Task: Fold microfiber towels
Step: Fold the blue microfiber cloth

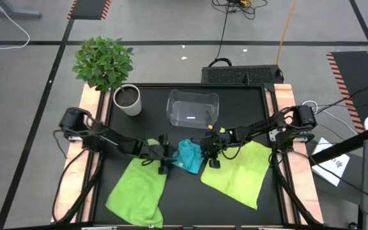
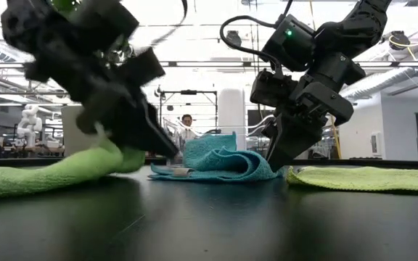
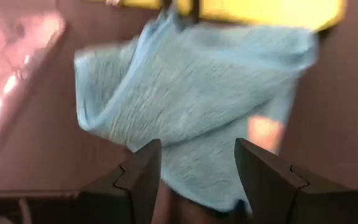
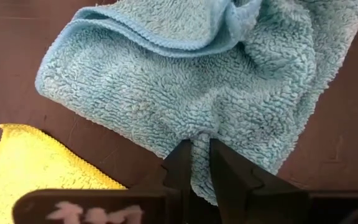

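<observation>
Black tabletop (image 2: 209, 225), smooth and faintly glossy, fills the low view's foreground. On it lie three fuzzy towels. No writing can be read anywhere.

At the table's centre sits the blue towel (image 1: 190, 155), a rumpled, looped-pile cloth with a stitched hem, partly folded over itself. The right gripper (image 4: 196, 163) pinches a small fold of the blue towel's edge, its dark fingers drawn nearly together on the pile. The left gripper (image 3: 197, 171) is just beside the towel's other side, its fingers spread wide with the cloth's edge between them but not clamped.

One green towel (image 1: 139, 190) lies loosely creased under the left arm, and another green towel (image 1: 243, 171) lies flatter under the right arm. Behind the blue towel stands a clear bin (image 1: 193, 108), rounded at the corners, and near it a white pot (image 1: 128, 100) holding a leafy plant.
</observation>
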`<state>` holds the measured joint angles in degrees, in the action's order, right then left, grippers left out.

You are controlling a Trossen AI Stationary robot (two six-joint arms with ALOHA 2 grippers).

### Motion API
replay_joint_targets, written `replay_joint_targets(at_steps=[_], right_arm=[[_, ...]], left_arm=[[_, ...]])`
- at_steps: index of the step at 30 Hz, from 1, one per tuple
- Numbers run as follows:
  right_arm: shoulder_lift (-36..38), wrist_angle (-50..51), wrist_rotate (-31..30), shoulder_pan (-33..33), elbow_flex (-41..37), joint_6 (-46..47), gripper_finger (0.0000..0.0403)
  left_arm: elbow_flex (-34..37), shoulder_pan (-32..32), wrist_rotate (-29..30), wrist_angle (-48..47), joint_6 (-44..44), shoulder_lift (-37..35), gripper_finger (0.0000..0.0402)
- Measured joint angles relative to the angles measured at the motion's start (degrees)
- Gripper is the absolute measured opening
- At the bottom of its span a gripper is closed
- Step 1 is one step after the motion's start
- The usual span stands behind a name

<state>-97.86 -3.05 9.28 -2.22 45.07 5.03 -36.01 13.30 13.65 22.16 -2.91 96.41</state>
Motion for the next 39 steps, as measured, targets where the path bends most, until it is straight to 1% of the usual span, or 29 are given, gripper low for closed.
replay_joint_targets(at_steps=[4, 8, 10, 12, 15, 19, 21, 23, 25, 27, 30, 34, 36, 39], right_arm=[[0.0, 0.0, 0.0, 0.0, 0.0, -0.1, 0.0047], [0.0, 0.0, 0.0, 0.0, 0.0, -0.1, 0.0047], [0.0, -0.1, 0.1, 0.0, 0.0, -0.1, 0.0047], [0.0, -0.1, 0.1, 0.0, 0.0, 0.0, 0.0047], [0.0, -0.2, 0.1, 0.0, 0.0, 0.2, 0.0047], [0.0, -0.2, 0.1, 0.0, -0.1, 0.2, 0.0047], [0.0, -0.3, 0.1, 0.0, -0.1, 0.2, 0.0047], [0.0, -0.5, 0.2, 0.0, -0.1, 0.1, 0.0047], [0.0, -0.5, 0.2, 0.0, -0.1, 0.0, 0.0047], [0.0, -0.5, 0.2, 0.0, -0.1, -0.1, 0.0047], [0.0, -0.6, 0.2, 0.0, -0.1, -0.1, 0.0047], [0.0, -0.9, 0.2, 0.0, -0.1, -0.1, 0.0047], [0.0, -1.0, 0.4, 0.0, -0.1, -0.1, 0.0047], [-0.1, -1.5, 1.5, 0.0, -0.1, -0.3, 0.0047]], left_arm=[[0.0, 1.3, 1.5, -3.7, 4.3, -4.7, 0.0207], [-0.1, 0.8, 1.6, -6.0, 12.3, -7.8, 0.0207], [-0.1, -0.5, 0.1, -7.3, 17.5, -9.2, 0.0207], [-0.1, -2.5, -3.7, -7.2, 21.5, -10.5, 0.0207], [-0.2, -5.8, -10.1, -7.0, 24.5, -12.3, 0.0207], [-1.9, -9.9, -16.2, -5.0, 23.1, -12.9, 0.0207], [-3.6, -11.0, -19.5, -5.5, 22.3, -12.8, 0.0207], [-5.5, -11.8, -21.4, -5.4, 22.2, -12.8, 0.0207], [-7.3, -12.4, -21.7, -7.8, 22.7, -12.9, 0.0207], [-9.0, -13.3, -22.4, -13.0, 24.0, -12.9, 0.0207], [-10.7, -15.1, -27.8, -18.5, 25.0, -12.2, 0.0207], [-11.2, -16.8, -34.3, -21.7, 26.6, -10.5, 0.0207], [-11.5, -17.2, -36.9, -20.1, 27.9, -10.3, 0.0207], [-11.3, -18.1, -40.1, -21.0, 28.8, -10.0, 0.0207]])
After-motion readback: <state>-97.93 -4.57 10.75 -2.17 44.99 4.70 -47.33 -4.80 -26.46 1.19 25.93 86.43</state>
